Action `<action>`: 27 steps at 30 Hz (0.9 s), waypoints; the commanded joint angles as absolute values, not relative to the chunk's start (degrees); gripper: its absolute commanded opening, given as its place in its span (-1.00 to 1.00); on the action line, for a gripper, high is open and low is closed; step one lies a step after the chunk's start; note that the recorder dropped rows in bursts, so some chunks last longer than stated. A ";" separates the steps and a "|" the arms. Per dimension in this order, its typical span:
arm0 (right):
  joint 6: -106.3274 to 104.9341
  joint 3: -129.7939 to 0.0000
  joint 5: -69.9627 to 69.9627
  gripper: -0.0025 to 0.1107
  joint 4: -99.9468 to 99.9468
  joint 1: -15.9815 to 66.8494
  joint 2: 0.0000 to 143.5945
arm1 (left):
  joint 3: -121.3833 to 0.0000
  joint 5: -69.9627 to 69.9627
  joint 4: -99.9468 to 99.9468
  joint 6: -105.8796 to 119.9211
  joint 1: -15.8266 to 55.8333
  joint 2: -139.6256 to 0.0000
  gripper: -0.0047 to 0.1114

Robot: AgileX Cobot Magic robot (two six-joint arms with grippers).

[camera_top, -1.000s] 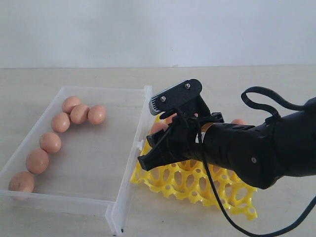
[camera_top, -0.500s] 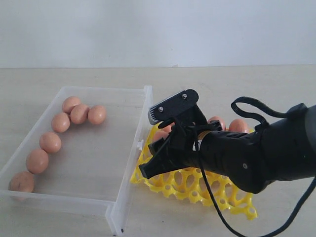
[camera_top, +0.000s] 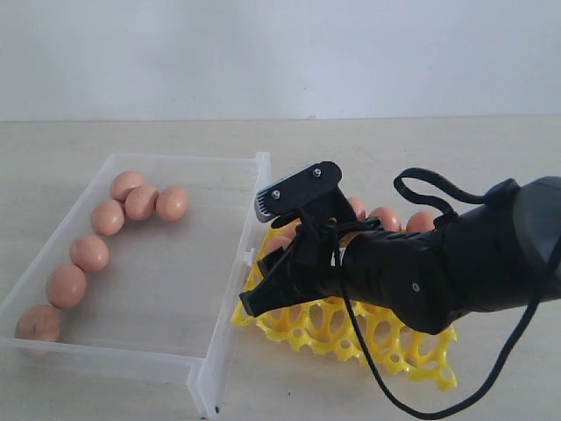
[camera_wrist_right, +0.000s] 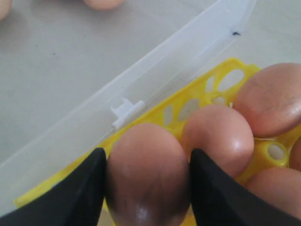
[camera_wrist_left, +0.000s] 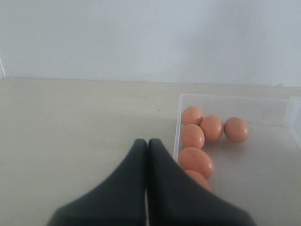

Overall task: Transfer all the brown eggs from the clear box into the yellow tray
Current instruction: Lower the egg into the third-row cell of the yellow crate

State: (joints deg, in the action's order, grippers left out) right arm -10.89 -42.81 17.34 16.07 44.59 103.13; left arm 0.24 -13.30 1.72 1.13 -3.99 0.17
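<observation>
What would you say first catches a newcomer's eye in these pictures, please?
The black right gripper clamps a brown egg over the yellow tray, at its edge beside the clear box. Seven more eggs line the box's left side in the exterior view.

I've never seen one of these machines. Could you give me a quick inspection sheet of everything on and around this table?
Surface: pale wood-look table.
Job's things: clear box holds seven brown eggs, strung along its left wall in the exterior view; yellow tray beside it has several eggs in its far cups.
Clutter: nothing seen.
Grippers: right gripper jaws grip one brown egg over the tray corner by the box; left gripper jaws shut, holding nothing.
Cables: black cable loops off the right arm.
Surroundings: plain white wall.
</observation>
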 commanded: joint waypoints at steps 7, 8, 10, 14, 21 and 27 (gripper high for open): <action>-10.56 -43.10 18.54 -0.96 16.05 44.60 103.56 | 0.00 -13.30 2.03 1.16 -4.04 0.00 -0.99; -10.56 -43.10 18.66 -0.96 16.05 44.60 103.56 | 0.00 -13.30 2.03 1.16 -4.04 0.00 -0.99; -10.56 -43.10 18.91 -0.96 16.05 44.60 103.56 | 0.00 -13.30 2.03 1.16 -4.04 0.00 -0.99; -10.56 -43.10 19.97 -0.96 16.05 44.60 103.56 | 0.00 -13.30 2.03 1.16 -4.04 0.00 -0.99; -10.56 -43.10 21.07 -0.96 16.05 44.60 103.56 | 0.00 -13.30 2.03 1.16 -4.04 0.00 -0.99; -10.56 -43.10 21.07 -0.95 16.05 44.60 103.56 | 0.00 -13.30 2.03 1.16 -4.04 0.00 -0.99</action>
